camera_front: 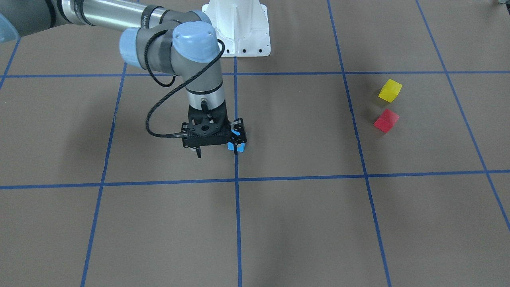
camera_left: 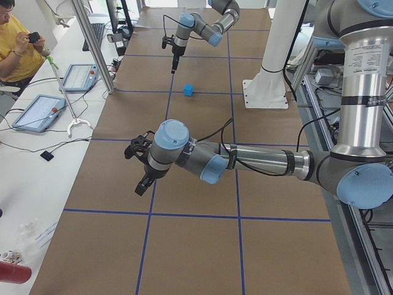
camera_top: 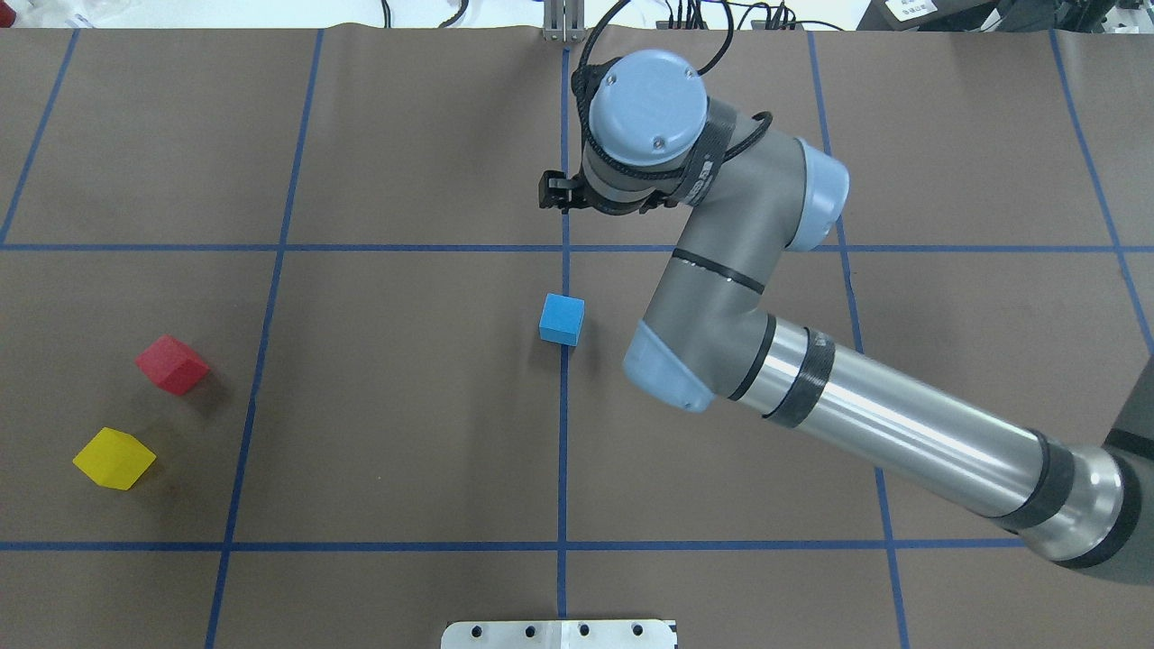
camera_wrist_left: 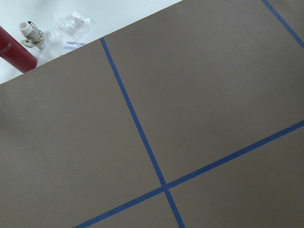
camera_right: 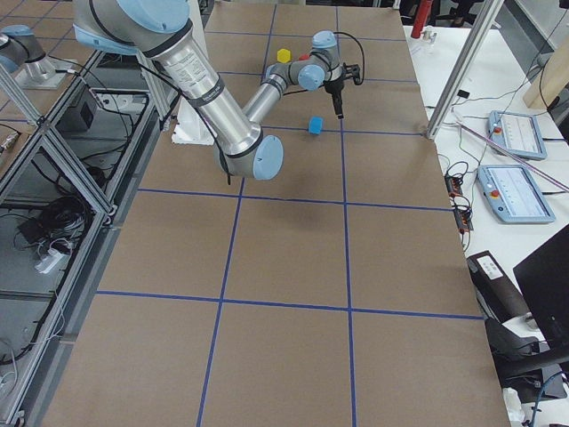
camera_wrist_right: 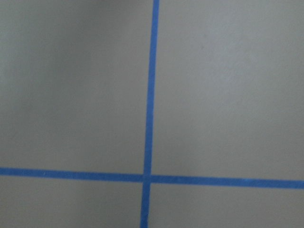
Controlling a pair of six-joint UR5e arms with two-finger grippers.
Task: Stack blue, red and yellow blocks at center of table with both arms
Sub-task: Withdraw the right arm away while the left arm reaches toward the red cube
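the right arm reaches in over the brown paper-covered table (camera_top: 406,406), with its black two-finger right gripper (camera_front: 217,153) pointing straight down above the central line of blue tape (camera_top: 564,451) that grids the surface. in the front-facing view its two fingers stand well apart with nothing between them, so it looks spread open, though the wrist hides it almost wholly from overhead.

the small solid blue cube (camera_top: 562,319) sits flat on the table at the middle, touching the central tape line. from overhead it lies clear of the gripper, on the robot's side of it. in the front-facing view one finger overlaps the cube, so only part of it shows.

the red cube (camera_top: 171,364) and the yellow cube (camera_top: 114,458) lie on the robot's left part of the table, well apart from the blue cube. they are near each other but not touching, each turned at an angle to the grid, the yellow one nearer the robot.

the left gripper (camera_left: 141,178) shows only in the view from the table's left end, held above bare table far from all three cubes; whether it is open or closed i cannot tell
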